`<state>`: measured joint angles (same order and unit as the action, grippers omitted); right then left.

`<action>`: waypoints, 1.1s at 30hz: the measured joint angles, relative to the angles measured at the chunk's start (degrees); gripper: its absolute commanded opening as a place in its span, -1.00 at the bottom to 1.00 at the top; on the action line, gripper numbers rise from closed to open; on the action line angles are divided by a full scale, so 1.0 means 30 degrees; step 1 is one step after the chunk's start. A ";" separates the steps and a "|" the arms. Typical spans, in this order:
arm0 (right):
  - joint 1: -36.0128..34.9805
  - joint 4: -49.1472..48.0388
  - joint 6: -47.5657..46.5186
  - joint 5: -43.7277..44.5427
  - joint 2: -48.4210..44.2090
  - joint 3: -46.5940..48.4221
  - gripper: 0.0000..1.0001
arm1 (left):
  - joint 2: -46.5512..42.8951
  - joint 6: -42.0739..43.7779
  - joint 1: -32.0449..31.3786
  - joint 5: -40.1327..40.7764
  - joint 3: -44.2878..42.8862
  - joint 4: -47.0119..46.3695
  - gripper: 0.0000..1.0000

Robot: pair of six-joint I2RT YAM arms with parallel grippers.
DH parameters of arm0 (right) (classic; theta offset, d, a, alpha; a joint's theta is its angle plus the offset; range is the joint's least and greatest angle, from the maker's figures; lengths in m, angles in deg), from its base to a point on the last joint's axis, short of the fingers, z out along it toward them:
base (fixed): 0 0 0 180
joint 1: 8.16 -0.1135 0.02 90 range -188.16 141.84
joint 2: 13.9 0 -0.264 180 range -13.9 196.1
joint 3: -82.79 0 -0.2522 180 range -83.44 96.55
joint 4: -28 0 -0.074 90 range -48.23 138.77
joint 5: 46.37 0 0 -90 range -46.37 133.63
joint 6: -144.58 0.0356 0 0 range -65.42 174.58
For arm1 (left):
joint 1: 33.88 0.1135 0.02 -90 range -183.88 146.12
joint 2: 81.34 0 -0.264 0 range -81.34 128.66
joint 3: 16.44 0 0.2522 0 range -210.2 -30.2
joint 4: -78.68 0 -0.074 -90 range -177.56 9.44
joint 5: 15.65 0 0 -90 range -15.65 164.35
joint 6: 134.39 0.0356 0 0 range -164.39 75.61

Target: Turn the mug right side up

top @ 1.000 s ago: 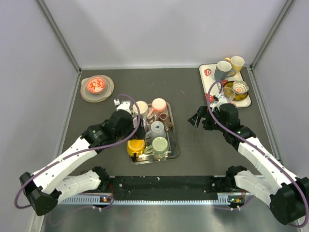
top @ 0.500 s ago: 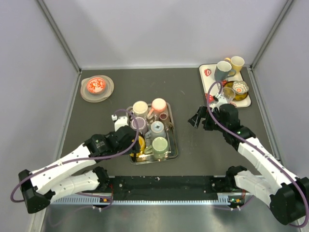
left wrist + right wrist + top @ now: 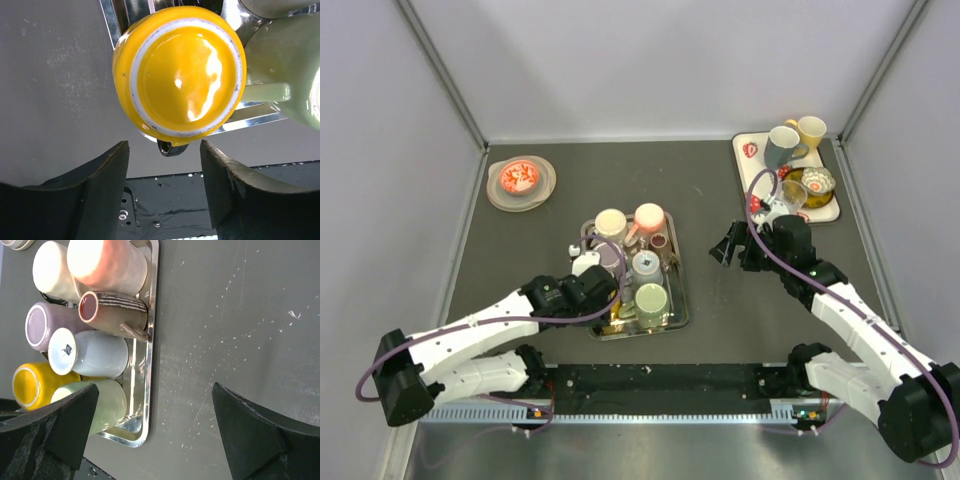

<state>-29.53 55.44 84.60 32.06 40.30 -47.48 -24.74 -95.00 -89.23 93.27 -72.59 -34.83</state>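
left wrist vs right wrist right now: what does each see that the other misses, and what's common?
Left wrist only: the dark handle of the yellow mug, the left end effector with its fingers apart, just short of that mug, and the black rail at the near edge.

Right wrist only: the cream mug, pink mug, brown striped mug, lavender mug, white mug, and the open right end effector.

Both: the yellow mug base-on, the pale green mug beside it, and the metal tray.

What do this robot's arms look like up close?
Both the left arm and right arm have white shells with black joints and black bases. A thin purple cable loops along each. The left end effector and right end effector each have two broad matte black fingers.
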 measured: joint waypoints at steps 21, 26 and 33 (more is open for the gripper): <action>0.0000 0.0313 0.0007 -0.0182 0.0000 0.0000 0.92 | 0.2608 0.1464 -0.0073 -0.0007 0.0000 -0.0925 -0.48; 0.0000 0.0328 0.0007 -0.0197 0.0000 0.0000 0.92 | 0.2732 0.1705 -0.0080 0.0073 0.0000 -0.1224 -0.84; 0.0000 0.0517 0.0007 -0.0568 0.0000 0.0000 0.92 | 0.2630 0.1865 -0.0095 0.0131 0.0000 -0.1377 -1.00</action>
<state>-29.53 56.99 84.62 30.35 40.30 -47.48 -16.85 -89.41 -89.52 93.66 -72.59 -38.97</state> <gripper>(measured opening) 0.960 0.104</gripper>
